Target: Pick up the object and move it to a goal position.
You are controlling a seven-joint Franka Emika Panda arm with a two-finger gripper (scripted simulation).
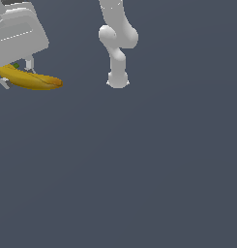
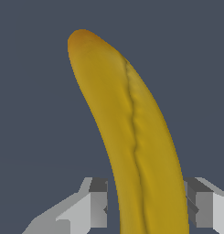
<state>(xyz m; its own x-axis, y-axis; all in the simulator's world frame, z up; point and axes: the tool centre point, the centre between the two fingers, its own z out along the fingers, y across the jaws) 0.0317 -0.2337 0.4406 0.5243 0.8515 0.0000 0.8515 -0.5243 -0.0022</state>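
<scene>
The object, a curved yellow banana (image 1: 33, 80) with a brownish tip and a greenish stem end, sits at the exterior view's upper left. My gripper (image 1: 16, 73) comes down on its stem half, one finger on each side. In the wrist view the banana (image 2: 131, 119) runs lengthwise between the two fingers (image 2: 98, 203), and its side meets only the right pad. The gripper (image 2: 147, 208) is open around the banana. The brown tip sticks out well past the fingers. No goal marker shows in either view.
The arm's white links and base (image 1: 117, 72) stand at the exterior view's upper middle. Everything else is a uniform dark grey ground (image 1: 139, 169).
</scene>
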